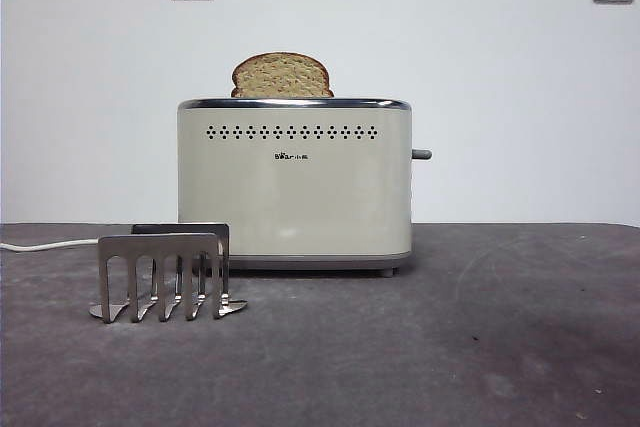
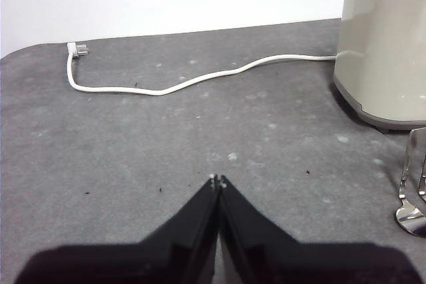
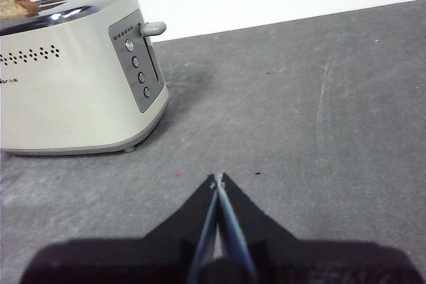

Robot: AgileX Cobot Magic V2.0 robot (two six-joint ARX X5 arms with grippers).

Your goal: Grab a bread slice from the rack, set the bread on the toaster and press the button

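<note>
While my left gripper (image 2: 217, 181) and right gripper (image 3: 217, 179) both rest pinched closed on nothing over the grey table (image 1: 480, 347), only the front view shows the rack (image 1: 165, 275) whole, standing empty just before the toaster (image 1: 294, 182). Behind, the slice of bread (image 1: 281, 76) pokes up from the toaster's top. My right wrist view shows the button (image 3: 153, 28) raised; my left, a white cord (image 2: 180, 83).
</note>
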